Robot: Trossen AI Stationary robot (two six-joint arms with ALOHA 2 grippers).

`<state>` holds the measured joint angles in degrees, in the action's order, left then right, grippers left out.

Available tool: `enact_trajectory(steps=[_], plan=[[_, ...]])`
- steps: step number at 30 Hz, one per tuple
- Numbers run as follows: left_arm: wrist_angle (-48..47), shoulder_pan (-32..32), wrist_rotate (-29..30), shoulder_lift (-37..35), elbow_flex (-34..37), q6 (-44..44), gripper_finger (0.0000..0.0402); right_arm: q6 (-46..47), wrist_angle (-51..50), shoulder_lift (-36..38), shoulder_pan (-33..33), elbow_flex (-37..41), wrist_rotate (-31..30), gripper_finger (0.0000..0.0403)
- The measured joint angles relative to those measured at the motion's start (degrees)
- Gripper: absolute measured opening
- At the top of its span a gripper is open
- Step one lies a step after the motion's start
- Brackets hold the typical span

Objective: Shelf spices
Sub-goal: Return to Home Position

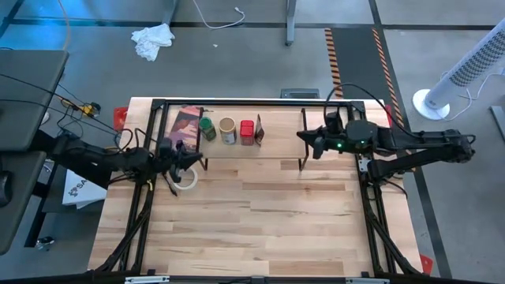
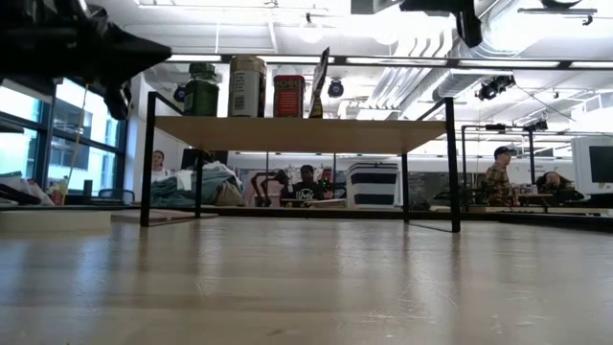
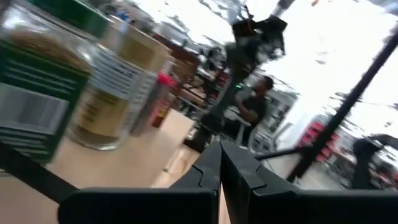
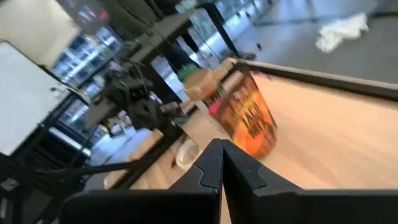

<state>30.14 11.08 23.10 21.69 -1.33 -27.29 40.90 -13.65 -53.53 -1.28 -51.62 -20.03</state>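
Note:
The shelf (image 1: 316, 118) stands along the far side of the table, its wooden top board (image 2: 297, 132) on black wire legs. In a row on its left half stand the green-lidded jar (image 1: 207, 128), the tan-lidded jar (image 1: 228, 130), the red tin (image 1: 247, 132) and the orange-brown packet (image 1: 259, 130), which stands on edge. All show in the low view too, the green-lidded jar (image 2: 201, 91) leftmost. My left gripper (image 1: 196, 159) is shut and empty at the shelf's near left corner (image 3: 221, 168). My right gripper (image 1: 301, 136) is shut and empty over the shelf, right of the packet (image 4: 252, 121).
A dark maroon flat packet (image 1: 185, 126) lies on the table left of the shelf. A white tape roll (image 1: 186, 178) lies on the table below my left gripper. The near half of the table (image 1: 260, 221) is bare wood. People sit in the room behind (image 2: 498, 177).

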Motion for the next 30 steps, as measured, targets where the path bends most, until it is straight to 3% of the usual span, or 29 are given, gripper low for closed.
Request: enact_trajectory(steps=[8, 15, 17, 23, 30], plan=[[-4.06, 1.36, -4.84, 0.0, 0.68, 4.08, 0.0, -4.11, -0.96, 5.44, 0.17, -0.04, 1.63, 0.0], [-3.85, 1.35, -15.74, 0.04, 0.68, 2.57, 0.0, -6.42, -9.05, 13.61, -2.27, -0.04, 1.92, 0.0], [-6.73, 1.34, -16.86, 0.04, 0.68, 5.85, 0.0, -8.08, -9.83, 15.3, -2.66, -0.04, 1.64, 0.0], [-10.47, 1.34, -14.83, 0.04, 0.68, 22.24, 0.0, -10.26, -10.87, 17.43, -2.62, -0.07, 2.59, 0.0], [-10.78, 1.32, -9.06, 0.04, 0.68, 21.38, 0.0, -12.68, -12.31, 17.6, -2.62, 2.78, 3.95, 0.0]])
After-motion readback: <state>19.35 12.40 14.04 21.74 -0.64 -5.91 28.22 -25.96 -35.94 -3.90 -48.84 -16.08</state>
